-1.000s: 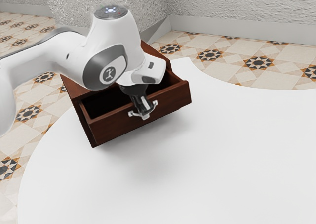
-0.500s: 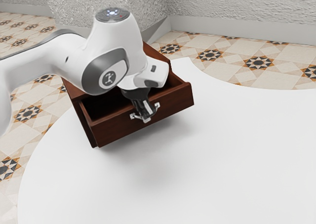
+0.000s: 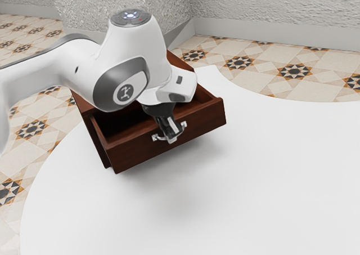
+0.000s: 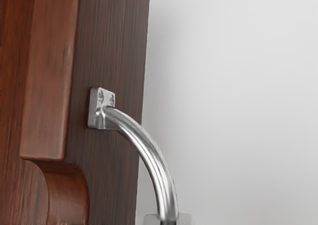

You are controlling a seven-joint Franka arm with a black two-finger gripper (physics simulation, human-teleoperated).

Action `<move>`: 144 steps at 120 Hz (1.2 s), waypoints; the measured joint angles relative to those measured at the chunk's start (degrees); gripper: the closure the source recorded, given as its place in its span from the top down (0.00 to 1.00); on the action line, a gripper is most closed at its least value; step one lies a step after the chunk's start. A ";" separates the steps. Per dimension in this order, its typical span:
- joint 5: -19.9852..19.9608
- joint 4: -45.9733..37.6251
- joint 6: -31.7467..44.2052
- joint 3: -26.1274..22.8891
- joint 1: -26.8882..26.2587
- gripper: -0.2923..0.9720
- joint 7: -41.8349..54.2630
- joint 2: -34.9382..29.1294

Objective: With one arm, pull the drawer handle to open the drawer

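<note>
1. The dark red-brown wooden drawer [image 3: 140,148] sits on the white round table [image 3: 253,187], towards the exterior view's left. It stands well out of its case, and its dark hollow inside is open to view behind the front panel. I judge the task to be far along.
2. The black two-finger gripper [image 3: 166,125] comes down from above onto the curved silver metal handle [image 3: 167,134] at the middle of the drawer front. Its fingers are closed around the bar from two sides. A grip there puts the pull on the drawer's centre line, so the drawer should slide straight rather than jam to one side.
3. In the wrist view the handle [image 4: 149,155] arches out from its square mounting plate [image 4: 101,108] on the drawer front [image 4: 109,46]. It stands clear of the wood, which leaves room for a finger behind the bar.
4. The white robot arm [image 3: 121,69] hangs over the case and the open drawer, hiding most of the case. That lets the hand reach steeply down and draw towards the bare tabletop.
5. Any further pull should follow the drawer's own slide direction; a sideways drag could shift the whole case.
</note>
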 joint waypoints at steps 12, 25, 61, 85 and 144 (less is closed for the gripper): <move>-0.28 -0.05 -0.11 -0.52 0.44 0.16 -0.33 -0.16; -0.32 -0.05 -0.15 -0.52 0.41 0.16 -0.60 -0.13; 0.49 -0.12 -0.09 -0.76 0.46 0.19 -1.13 -0.21; 0.71 -0.18 -0.19 -1.46 0.77 0.23 -1.25 -0.88; -1.00 9.89 -6.86 -0.86 -1.81 0.67 -1.31 -0.90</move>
